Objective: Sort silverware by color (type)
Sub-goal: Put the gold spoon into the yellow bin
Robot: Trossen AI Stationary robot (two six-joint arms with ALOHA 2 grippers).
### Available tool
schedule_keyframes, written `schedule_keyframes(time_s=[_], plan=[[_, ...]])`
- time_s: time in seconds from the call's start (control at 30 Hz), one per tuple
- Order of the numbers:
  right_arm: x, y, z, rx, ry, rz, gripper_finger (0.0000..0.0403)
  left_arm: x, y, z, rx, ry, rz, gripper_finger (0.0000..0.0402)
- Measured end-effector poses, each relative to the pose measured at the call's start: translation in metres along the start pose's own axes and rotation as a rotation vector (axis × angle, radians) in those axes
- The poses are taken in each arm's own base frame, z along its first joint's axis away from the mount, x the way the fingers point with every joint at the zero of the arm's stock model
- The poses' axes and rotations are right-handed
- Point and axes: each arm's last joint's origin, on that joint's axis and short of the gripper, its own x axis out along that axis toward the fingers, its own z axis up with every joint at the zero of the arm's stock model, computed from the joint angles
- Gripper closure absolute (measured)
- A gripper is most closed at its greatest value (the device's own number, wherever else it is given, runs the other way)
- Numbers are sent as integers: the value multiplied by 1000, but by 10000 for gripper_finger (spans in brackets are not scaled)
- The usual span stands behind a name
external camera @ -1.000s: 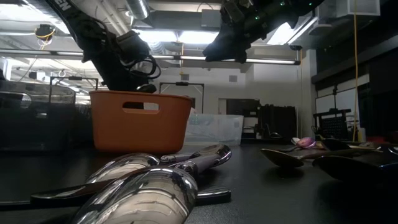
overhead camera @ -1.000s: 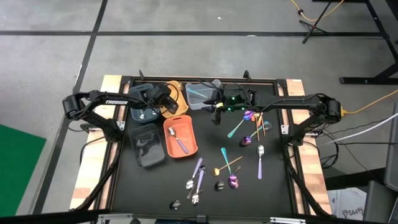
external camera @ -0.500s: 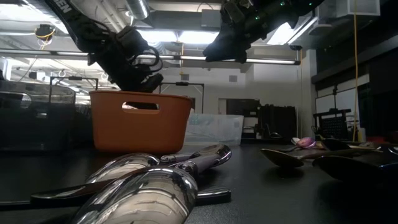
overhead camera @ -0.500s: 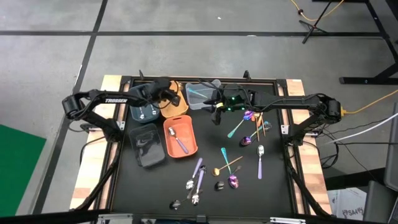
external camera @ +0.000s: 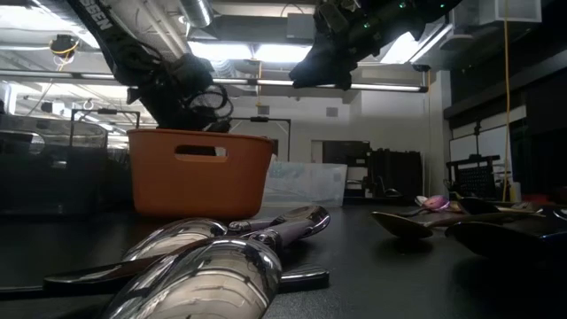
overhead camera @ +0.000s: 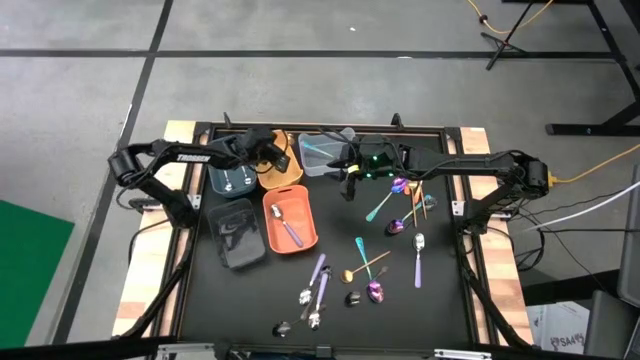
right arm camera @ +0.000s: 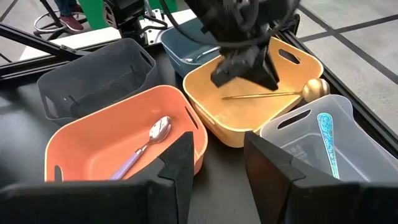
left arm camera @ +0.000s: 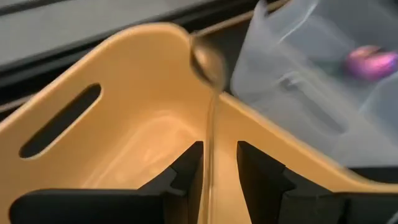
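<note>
My left gripper hangs over the yellow bin at the table's far side, part open above a gold spoon. My right gripper waits open above the table's far middle, nothing between its fingers. Loose silverware lies flat on the black mat: a teal spoon, purple and gold pieces, silver ones. The orange bin holds a silver spoon with a purple handle. In the clear bin lies a teal piece. My left gripper is open over the gold spoon's thin handle, slanting down from the table's left. The handle runs along the fingers, and the bowl sticks out ahead of them. The spoon lies in the yellow bin.
A blue-grey bin stands left of the yellow one, and a dark bin left of the orange one. The table's raised frame runs behind the bins. Bare mat shows at the near left.
My left gripper has shifted a little over the far bins, sinking slightly and tipping further down, with nothing in its fingers.
</note>
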Motion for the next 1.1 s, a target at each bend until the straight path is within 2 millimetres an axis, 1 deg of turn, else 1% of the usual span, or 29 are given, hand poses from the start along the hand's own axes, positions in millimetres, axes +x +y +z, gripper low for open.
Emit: schedule_keyframes(time_s=[0.2, 0.5, 0.63, 0.87, 1.0, 1.1], plan=[[0, 0, 0, 0, 0, -1, 275, 16, 2, -11, 14, 62, 25, 310], [0, 0, 0, 0, 0, -1, 275, 18, 2, -12, 14, 68, 24, 311], [0, 0, 0, 0, 0, -1, 275, 18, 2, -13, 13, 69, 24, 331], [0, 0, 0, 0, 1, -1, 275, 13, 2, -10, 6, 58, 16, 387], [0, 0, 0, 0, 1, 0, 275, 5, 1, -4, 1, 25, 3, 389], [0, 0, 0, 0, 1, -1, 275, -1, 0, 0, -2, 0, -7, 383]])
